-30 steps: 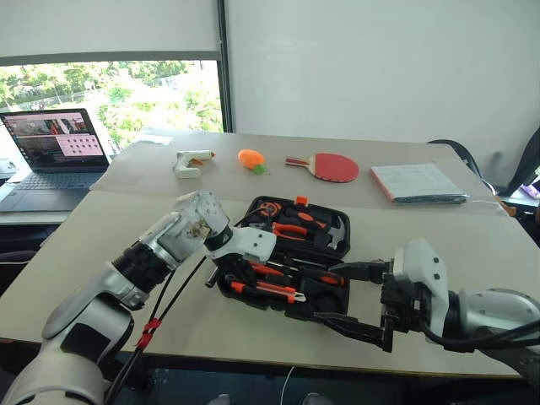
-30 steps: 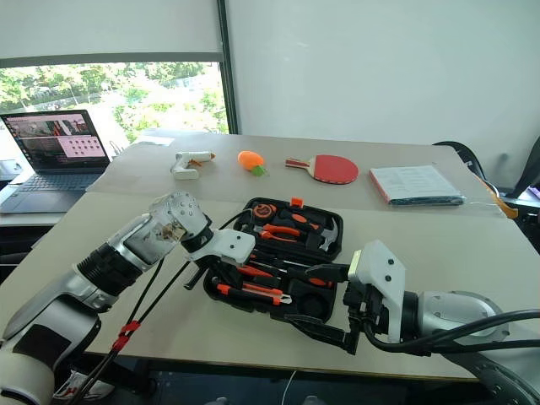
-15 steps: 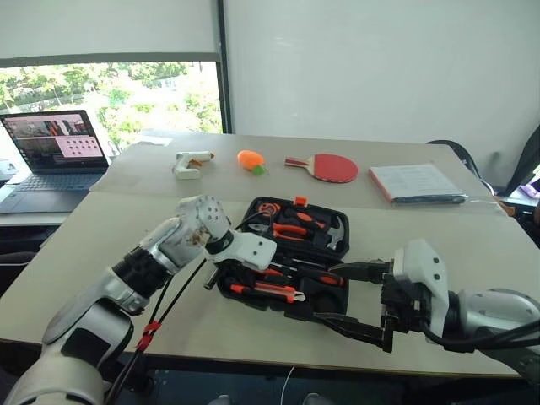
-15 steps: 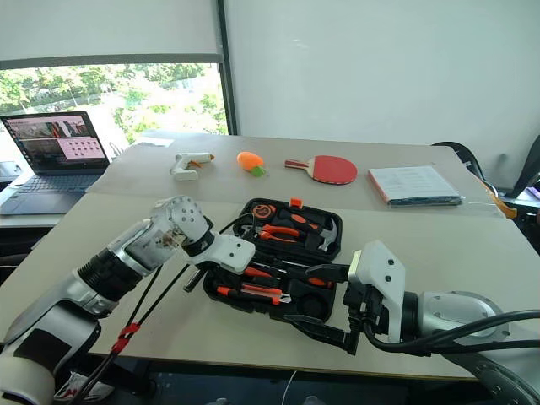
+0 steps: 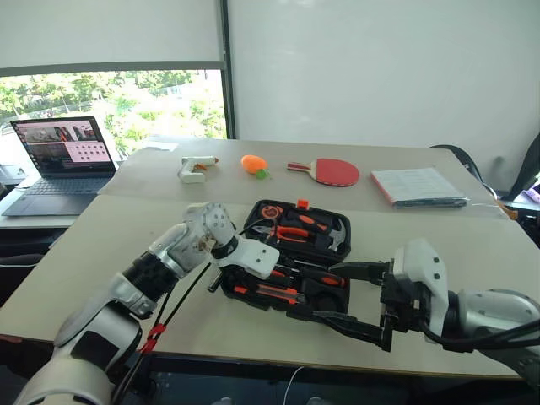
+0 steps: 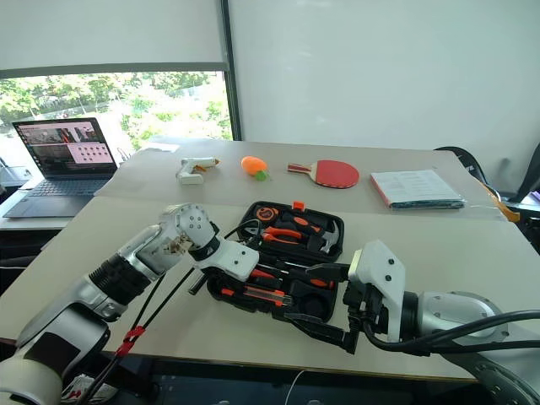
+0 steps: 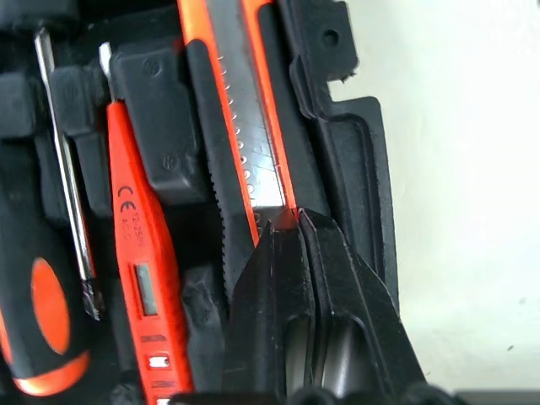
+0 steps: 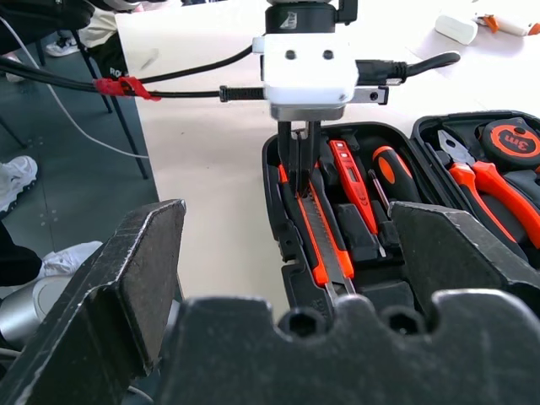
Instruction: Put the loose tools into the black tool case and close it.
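The black tool case [image 5: 297,310] lies open on the table, its lid tilted back with pliers, a tape measure and a hammer in it. In its base lie an orange-black utility knife [image 7: 245,143], a thin orange tester screwdriver [image 7: 139,270] and a black-and-orange-handled screwdriver [image 7: 38,337]. My left gripper [image 7: 291,224] is shut and points steeply down, its tips resting on the near end of the knife [image 8: 325,236]. My right gripper [image 5: 325,293] stands wide open at the case's front right corner, with nothing between its fingers [image 8: 126,278].
At the far side of the table lie a white glue gun [image 5: 194,167], an orange toy [image 5: 251,163], a red paddle [image 5: 333,171] and a stack of papers [image 5: 418,184]. An open laptop [image 5: 59,156] stands on the desk at the left. The table's front edge runs just below the case.
The head views have shifted a little. The left gripper stays shut on the knife's end and the right gripper has not moved.
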